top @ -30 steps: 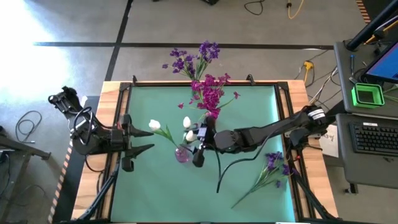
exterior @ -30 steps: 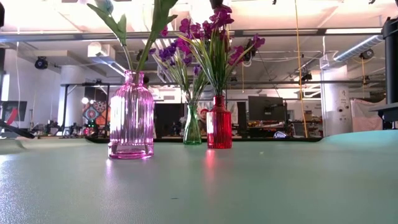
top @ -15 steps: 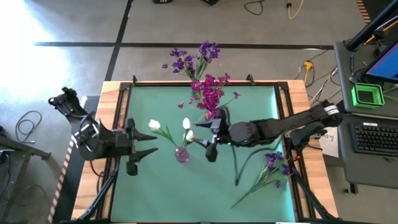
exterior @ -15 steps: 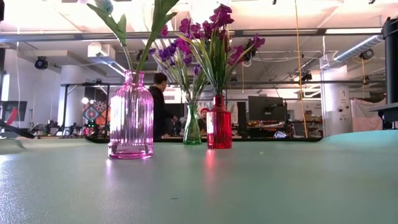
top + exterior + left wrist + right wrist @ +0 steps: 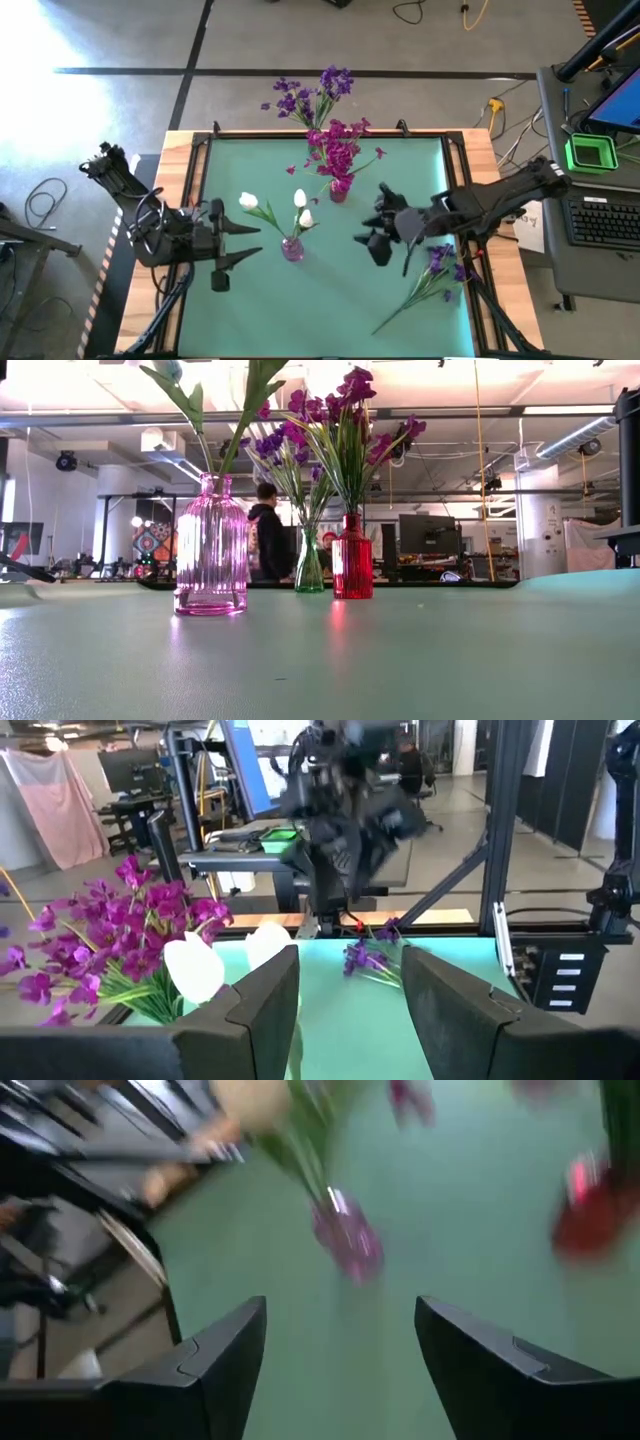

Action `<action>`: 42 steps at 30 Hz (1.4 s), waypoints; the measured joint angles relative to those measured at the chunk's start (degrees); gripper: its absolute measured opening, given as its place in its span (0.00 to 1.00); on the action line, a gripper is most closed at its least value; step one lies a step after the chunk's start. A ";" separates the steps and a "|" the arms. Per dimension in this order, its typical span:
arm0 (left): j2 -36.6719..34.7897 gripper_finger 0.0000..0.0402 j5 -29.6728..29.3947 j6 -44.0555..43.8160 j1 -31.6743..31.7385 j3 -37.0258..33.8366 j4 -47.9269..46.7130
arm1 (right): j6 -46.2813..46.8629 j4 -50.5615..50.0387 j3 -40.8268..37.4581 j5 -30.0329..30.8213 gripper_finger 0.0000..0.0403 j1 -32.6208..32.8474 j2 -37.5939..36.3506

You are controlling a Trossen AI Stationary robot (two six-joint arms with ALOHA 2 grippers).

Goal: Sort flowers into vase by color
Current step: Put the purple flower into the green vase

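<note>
Three vases stand on the green mat. The pink vase (image 5: 292, 248) (image 5: 210, 545) holds the white tulip buds (image 5: 302, 208). Magenta flowers (image 5: 338, 150) fill the red vase (image 5: 352, 557), and violet flowers (image 5: 318, 95) stand in a green vase (image 5: 309, 560) at the far edge. A loose violet flower (image 5: 437, 265) lies flat on the mat near the right edge. My right gripper (image 5: 368, 225) (image 5: 340, 1340) is open and empty, right of the pink vase. My left gripper (image 5: 250, 243) (image 5: 350, 980) is open, left of that vase, pointing at it.
The mat's black frame (image 5: 195, 200) runs around the work area. Bare mat (image 5: 300, 310) lies near the table's near edge. A person (image 5: 268, 540) stands in the room behind the table. A desk with a keyboard (image 5: 600, 220) sits beyond the right edge.
My right gripper has drawn back from the pink vase toward the table's right edge, moving fast enough to blur its wrist view. My left gripper has edged toward the near edge and a little toward the pink vase. The white buds stay in the pink vase.
</note>
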 joint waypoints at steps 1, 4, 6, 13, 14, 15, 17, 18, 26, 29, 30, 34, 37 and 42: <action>-0.09 0.41 -0.01 0.36 0.00 0.00 0.17 | 3.10 -2.98 -0.02 -0.84 0.61 0.64 0.29; -0.42 0.41 -0.01 0.89 0.02 0.00 0.04 | 11.23 -11.91 -0.02 -4.49 0.59 2.49 1.62; -0.68 0.41 -0.01 0.92 0.02 0.00 0.08 | 17.05 -18.09 -0.02 -8.14 0.59 3.72 2.96; -0.26 0.41 0.06 0.81 0.07 0.00 0.93 | 31.45 -34.50 -0.09 -18.25 0.58 7.93 8.29; 0.01 0.41 0.07 0.82 0.07 0.00 1.85 | 32.10 -34.80 -0.09 -19.45 0.58 8.38 8.90; 0.29 0.41 0.12 1.25 0.07 0.00 2.98 | 32.53 -34.59 -0.09 -20.28 0.58 8.84 9.44; 1.13 0.41 0.10 3.63 0.07 0.00 6.30 | 32.81 -34.52 -0.09 -21.10 0.58 9.76 10.55; 1.57 0.41 0.12 5.17 0.07 0.00 8.33 | 32.72 -34.44 -0.09 -21.57 0.58 10.17 11.17; 5.97 0.41 2.07 11.17 0.44 3.48 14.35 | 26.25 -29.24 -0.09 -23.93 0.58 14.65 14.24; 9.14 0.41 2.11 12.17 0.87 6.88 12.79 | 25.44 -27.30 -0.09 -22.59 0.58 15.80 14.29; 10.48 0.41 2.13 12.78 1.02 8.31 12.39 | 25.40 -27.08 -0.09 -21.86 0.58 16.21 14.11; 16.73 0.41 2.15 13.70 1.77 15.16 8.21 | 25.42 -27.41 -0.09 -19.33 0.58 17.62 12.61; 22.05 0.41 2.30 13.45 2.13 20.63 3.28 | 25.59 -27.52 -0.09 -17.87 0.58 18.72 11.11; 30.18 0.41 2.24 12.17 2.82 28.23 -1.06 | 25.73 -27.99 -0.09 -14.17 0.58 20.74 7.83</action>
